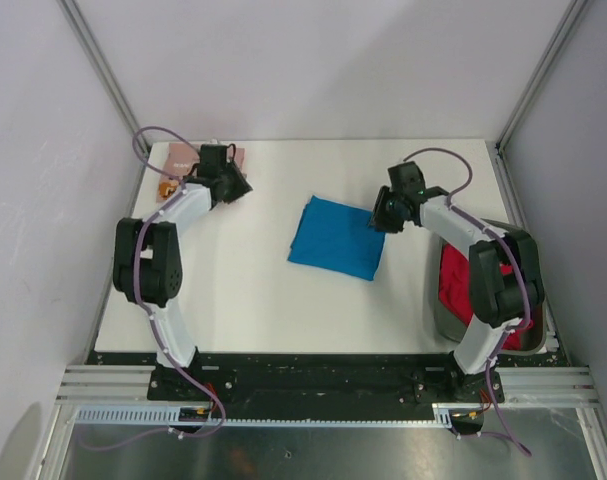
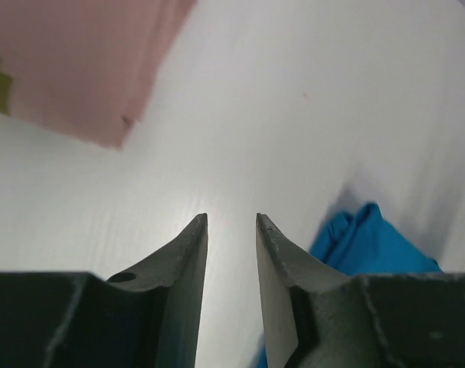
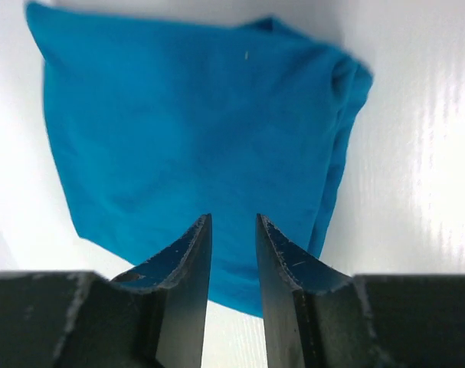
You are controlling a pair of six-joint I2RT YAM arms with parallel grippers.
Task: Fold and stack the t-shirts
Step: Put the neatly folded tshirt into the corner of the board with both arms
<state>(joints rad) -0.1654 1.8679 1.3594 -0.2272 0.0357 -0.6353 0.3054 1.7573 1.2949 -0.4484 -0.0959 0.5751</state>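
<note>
The folded blue t-shirt (image 3: 194, 146) lies flat on the bench directly beneath and ahead of the right tool (image 3: 233, 224), whose fingers stand narrowly apart and empty, nearer than the left tool (image 2: 231, 222)

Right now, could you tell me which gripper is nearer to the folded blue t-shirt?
The right. The right gripper hovers at the blue t-shirt's right edge, fingers slightly apart and holding nothing. The left gripper sits across bare table, beside the pink t-shirt.

Folded t-shirt (image 1: 335, 238) mid-table; second t-shirt (image 1: 178, 160) far-left corner; third t-shirt (image 1: 461, 285) in basket (image 1: 435, 300), right edge.
</note>
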